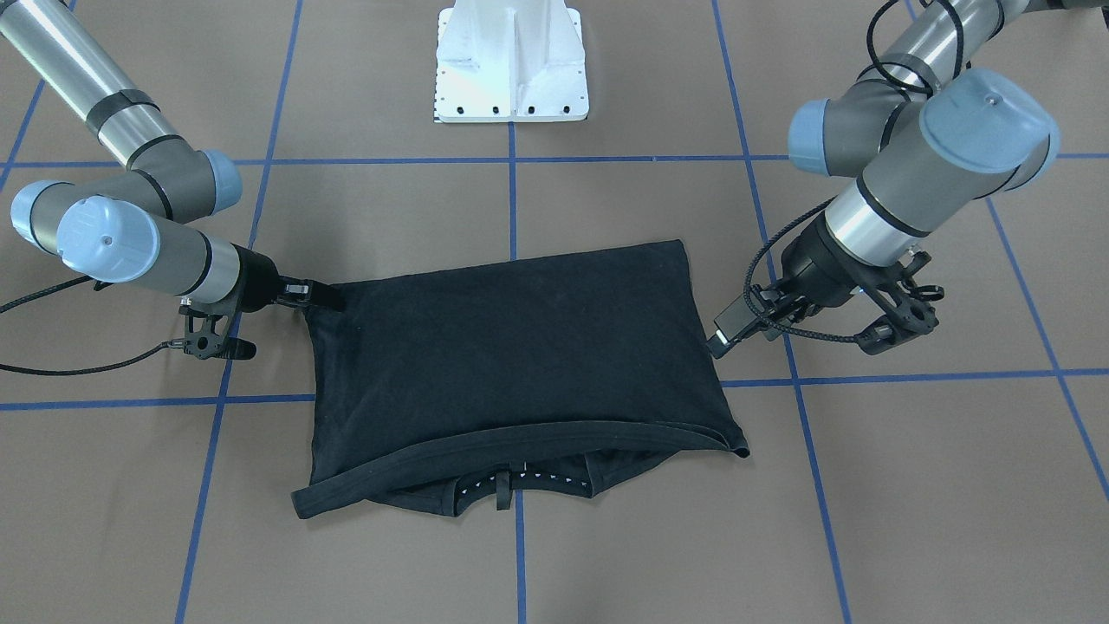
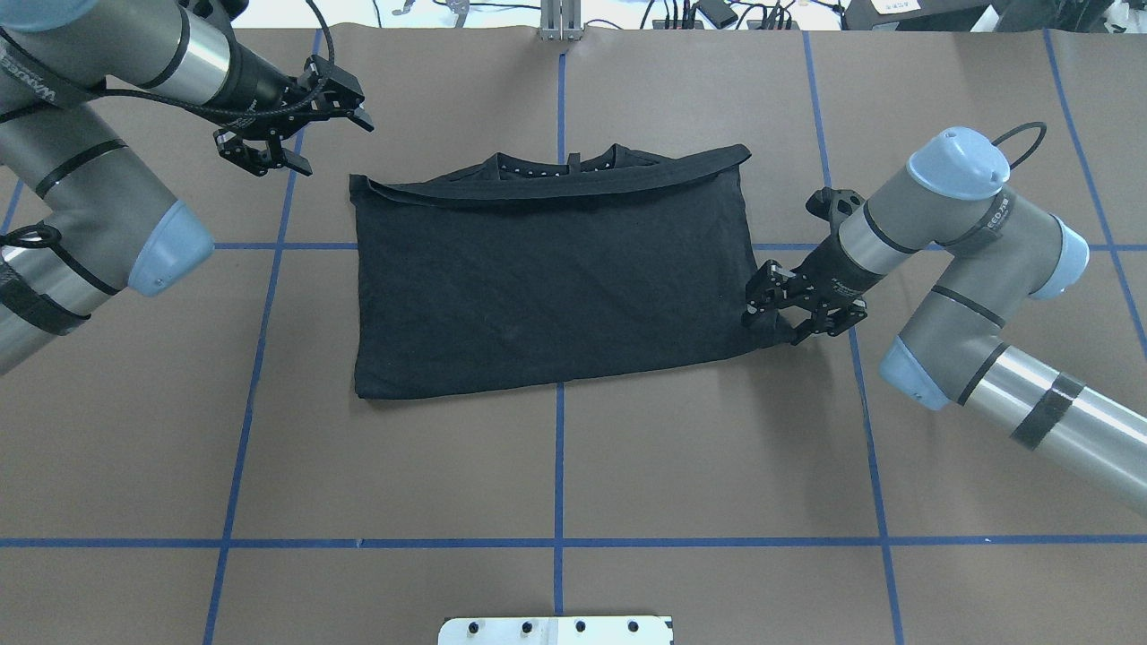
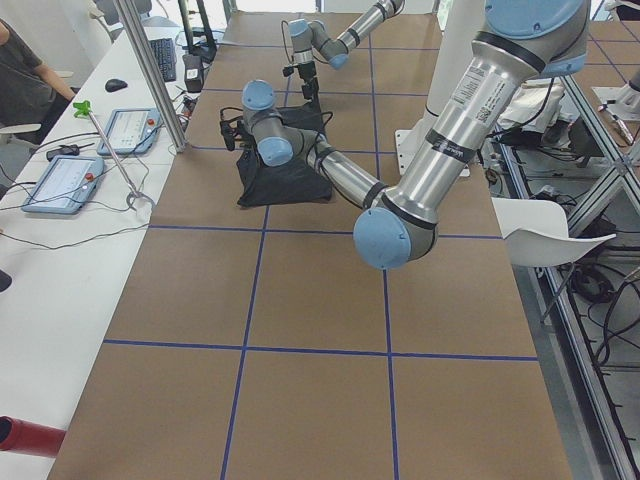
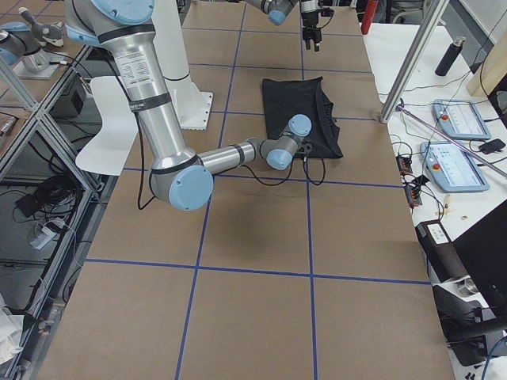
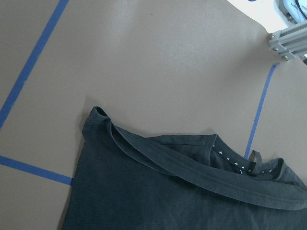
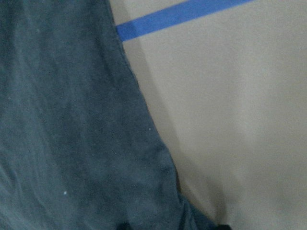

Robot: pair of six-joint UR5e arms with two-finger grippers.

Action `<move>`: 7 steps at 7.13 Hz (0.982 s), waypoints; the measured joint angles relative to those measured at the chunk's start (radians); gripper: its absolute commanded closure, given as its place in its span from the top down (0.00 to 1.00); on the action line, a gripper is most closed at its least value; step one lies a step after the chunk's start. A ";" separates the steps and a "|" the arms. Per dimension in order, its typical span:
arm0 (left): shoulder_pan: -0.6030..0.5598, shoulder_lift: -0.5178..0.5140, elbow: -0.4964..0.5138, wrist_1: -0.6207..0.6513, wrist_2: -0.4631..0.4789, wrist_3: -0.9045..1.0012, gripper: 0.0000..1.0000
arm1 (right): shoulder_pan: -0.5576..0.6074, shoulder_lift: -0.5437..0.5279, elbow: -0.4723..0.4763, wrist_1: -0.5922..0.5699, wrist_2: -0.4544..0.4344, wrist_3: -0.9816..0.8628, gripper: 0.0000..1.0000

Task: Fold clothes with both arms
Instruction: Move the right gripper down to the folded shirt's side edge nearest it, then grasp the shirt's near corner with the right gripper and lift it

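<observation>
The black T-shirt [image 1: 520, 355] [image 2: 547, 287] lies folded into a rectangle with its plain side up. Its collar and a hem band sit at the edge far from the robot [image 5: 216, 177]. My right gripper [image 2: 772, 330] [image 1: 325, 296] is down at the shirt's near right corner and closing on a pinch of cloth; the right wrist view is filled with the fabric [image 6: 72, 143]. My left gripper [image 2: 358, 107] [image 1: 721, 340] hovers open just off the shirt's far left corner, holding nothing. Its fingers do not show in the left wrist view.
The brown table bears a grid of blue tape lines [image 2: 559, 448]. The white base pedestal [image 1: 511, 61] stands at the robot's side. A side bench with tablets [image 3: 65, 180] and cables runs along the far edge, where a person [image 3: 15, 70] sits.
</observation>
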 measured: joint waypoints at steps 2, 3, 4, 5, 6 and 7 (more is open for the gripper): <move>0.000 -0.001 -0.010 0.016 0.000 0.000 1.00 | 0.001 -0.013 0.011 0.002 0.016 0.002 0.00; 0.000 -0.001 -0.013 0.021 0.000 0.000 1.00 | 0.001 -0.030 0.036 0.003 0.024 0.002 0.00; 0.000 0.000 -0.014 0.022 0.000 0.000 1.00 | 0.000 -0.055 0.080 0.004 0.042 0.001 0.00; -0.001 0.001 -0.015 0.023 0.000 0.000 1.00 | -0.014 -0.090 0.142 0.005 0.072 0.001 0.00; -0.001 0.001 -0.017 0.024 0.000 0.000 1.00 | -0.049 -0.124 0.209 0.005 0.104 0.001 0.00; -0.002 0.002 -0.022 0.027 0.000 0.000 1.00 | -0.094 -0.142 0.261 0.006 0.136 0.002 0.00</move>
